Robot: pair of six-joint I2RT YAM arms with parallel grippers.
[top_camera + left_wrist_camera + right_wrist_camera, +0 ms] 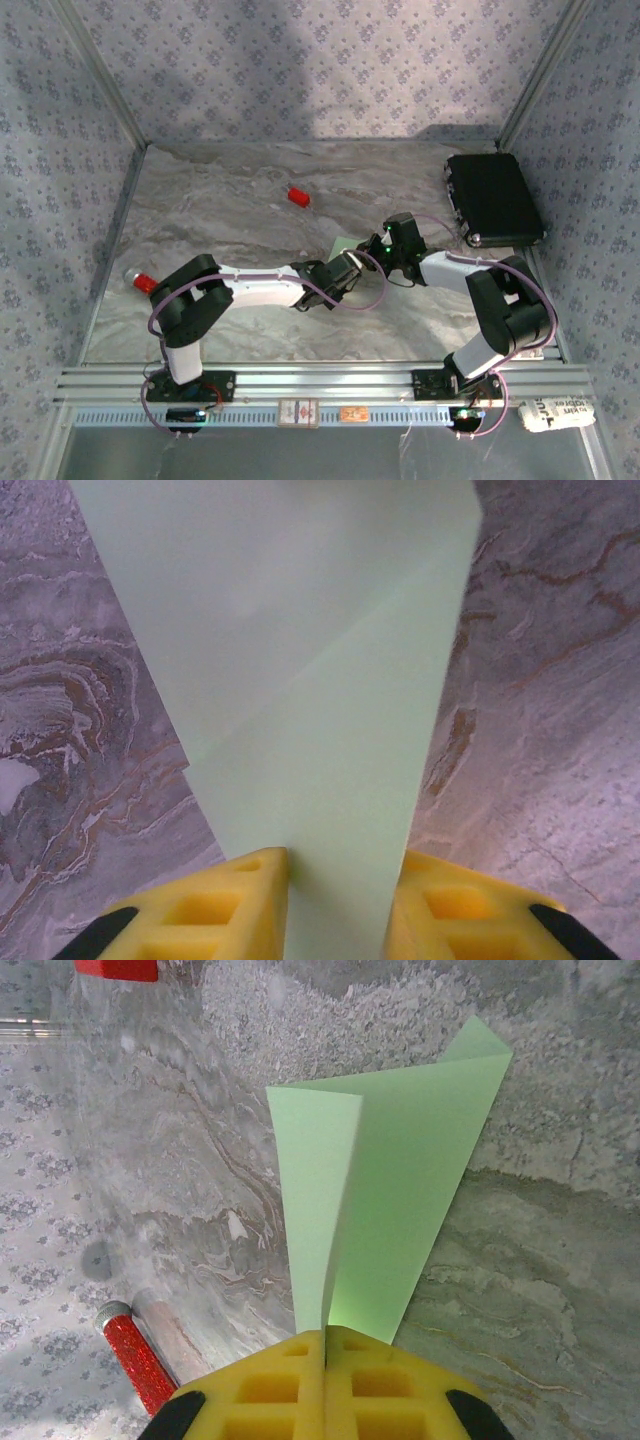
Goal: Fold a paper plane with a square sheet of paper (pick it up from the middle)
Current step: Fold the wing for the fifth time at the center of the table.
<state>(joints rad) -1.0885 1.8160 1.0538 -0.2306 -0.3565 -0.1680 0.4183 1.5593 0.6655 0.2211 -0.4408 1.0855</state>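
Observation:
The pale-green sheet of paper (345,245) is folded into a creased shape and held up off the table between both arms. My right gripper (325,1345) is shut on its lower edge, and two flaps (400,1180) fan upward from the pinched yellow pads. My left gripper (338,880) is open, its yellow fingers (230,905) standing either side of a flat green panel (310,680) that runs between them. In the top view the left gripper (350,264) and right gripper (378,250) meet at the paper at mid-table.
A small red block (298,196) lies on the marble table further back, and a red-tipped cylinder (145,282) lies at the left edge. A black case (493,198) sits at the back right. Patterned walls enclose the table (240,210).

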